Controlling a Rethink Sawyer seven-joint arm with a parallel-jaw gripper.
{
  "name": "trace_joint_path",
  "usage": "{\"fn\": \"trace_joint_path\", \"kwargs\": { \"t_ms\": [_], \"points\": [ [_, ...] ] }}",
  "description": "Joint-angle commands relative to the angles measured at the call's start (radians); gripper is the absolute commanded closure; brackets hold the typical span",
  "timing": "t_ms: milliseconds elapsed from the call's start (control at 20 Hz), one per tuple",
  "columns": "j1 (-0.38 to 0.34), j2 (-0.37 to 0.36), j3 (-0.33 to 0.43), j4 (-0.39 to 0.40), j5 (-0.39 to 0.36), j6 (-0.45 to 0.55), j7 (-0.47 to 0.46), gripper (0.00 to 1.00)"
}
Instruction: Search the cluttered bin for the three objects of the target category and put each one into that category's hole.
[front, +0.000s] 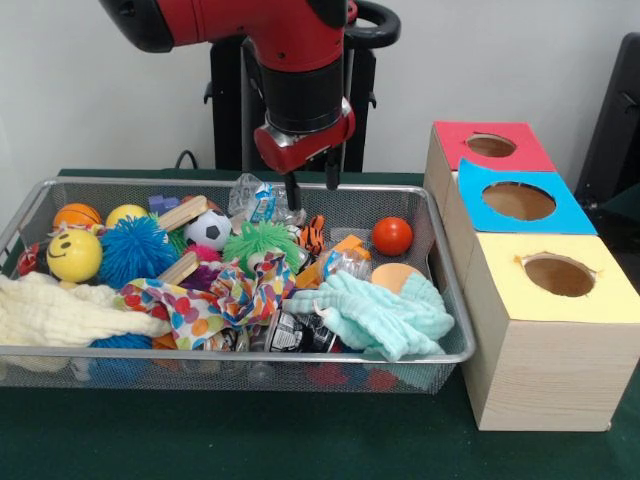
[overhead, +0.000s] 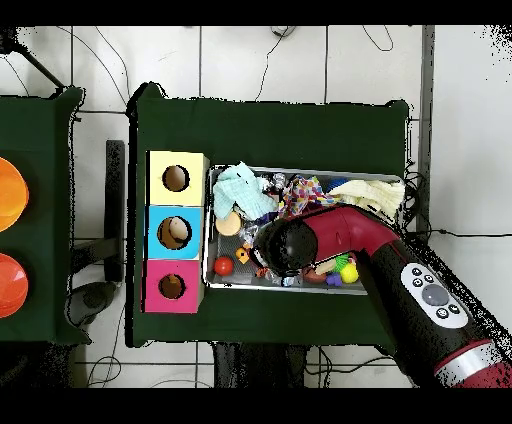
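A wire mesh bin (front: 452, 330) holds a clutter of toys. Among them are a red ball (front: 392, 236), a soccer ball (front: 208, 230), a green spiky ball (front: 262, 240), a blue spiky ball (front: 135, 250), a yellow smiley ball (front: 74, 256) and an orange basketball (front: 76, 215). My gripper (front: 311, 196) hangs open over the bin's back middle, just above a clear wrapper (front: 255, 198) and a striped tiger toy (front: 314, 234), holding nothing. In the overhead view the arm's head (overhead: 285, 245) hides the gripper; the red ball (overhead: 223, 266) shows beside it.
Three wooden boxes with round holes stand beside the bin: red top (front: 490, 146), blue top (front: 518, 200), yellow top (front: 558, 275). A mint cloth (front: 375, 312), a patterned cloth (front: 215, 295) and a cream cloth (front: 60, 312) cover the bin's front. Wooden blocks (front: 182, 212) lie at the back.
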Motion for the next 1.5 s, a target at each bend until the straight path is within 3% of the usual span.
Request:
{"fn": "trace_joint_path", "kwargs": {
  "t_ms": [50, 250, 500, 800, 1100, 1500],
  "points": [
    [-0.022, 0.005, 0.041, 0.002, 0.003, 0.003, -0.139, 0.00],
    [-0.019, 0.000, 0.042, 0.004, 0.005, 0.009, -0.134, 0.00],
    [-0.003, 0.084, -0.002, 0.012, -0.083, -0.124, -0.080, 0.00],
    [0.013, 0.142, -0.041, 0.011, -0.155, -0.208, -0.044, 0.00],
    [0.024, 0.174, -0.056, -0.003, -0.175, -0.239, -0.032, 0.00],
    [0.012, 0.144, -0.046, 0.023, -0.154, -0.222, -0.038, 0.00]
  ]
}}
